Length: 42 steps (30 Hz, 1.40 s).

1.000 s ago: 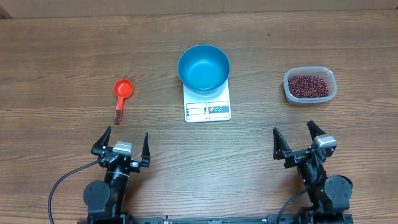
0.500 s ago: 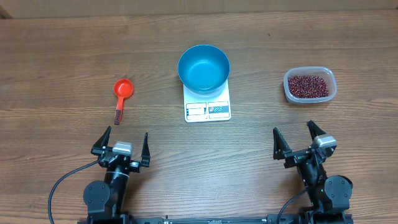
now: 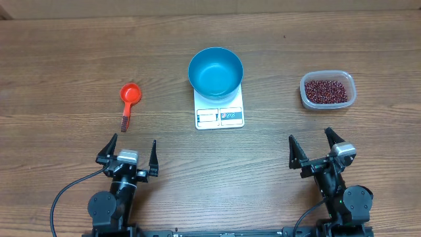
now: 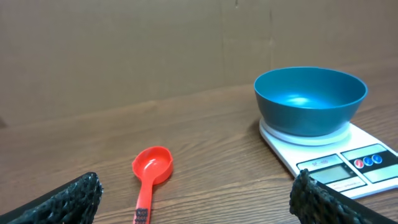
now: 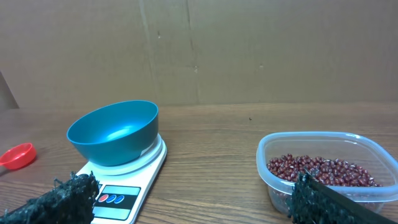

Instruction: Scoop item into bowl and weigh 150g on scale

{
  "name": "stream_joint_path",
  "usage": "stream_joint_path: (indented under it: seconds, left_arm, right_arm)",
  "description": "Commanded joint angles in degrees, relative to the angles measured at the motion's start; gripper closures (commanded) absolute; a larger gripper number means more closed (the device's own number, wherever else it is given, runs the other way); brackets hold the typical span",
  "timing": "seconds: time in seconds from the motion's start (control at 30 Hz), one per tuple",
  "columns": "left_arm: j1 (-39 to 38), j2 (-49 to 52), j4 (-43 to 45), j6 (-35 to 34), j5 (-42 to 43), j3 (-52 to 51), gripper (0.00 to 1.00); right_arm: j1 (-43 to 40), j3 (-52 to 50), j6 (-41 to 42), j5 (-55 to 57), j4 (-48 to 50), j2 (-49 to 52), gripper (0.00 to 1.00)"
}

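Hidden: the far part of the flat white rectangular kitchen scale (image 3: 220,116) is covered by the round deep bright blue plastic bowl (image 3: 215,72) that stands on it.
Hard to read: the digits on the scale display cannot be made out in any view.
Cut off: in both wrist views only the tips of the black fingers (image 4: 68,199) are seen, at the lower corners. The handle end of the red plastic measuring scoop (image 3: 129,97) is cropped in the left wrist view.
Item location: the small dark red-brown beans (image 3: 325,91) are held in the clear rounded-rectangular plastic tub (image 3: 327,74), well to the right of the scale. They are too many to be counted.
Counts: one bowl, one scale, one tub, one scoop, two grippers.
Left gripper (image 3: 133,143): its fingers are spread wide and nothing is grasped. It is parked at the near edge of the wooden table (image 3: 66,52), with the scoop ahead of it.
Right gripper (image 3: 310,137): its fingers are spread wide and nothing is grasped. The tub is ahead of it.
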Motion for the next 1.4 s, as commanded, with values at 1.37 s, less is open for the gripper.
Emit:
stream_joint_path:
  seconds: [1.37]
  left_arm:
    - [0.04,80.3,-49.16,5.29,5.95,83.14,0.01]
  right_arm:
    - [0.33,-0.57,-0.24,0.59,0.28,-0.63,0.0]
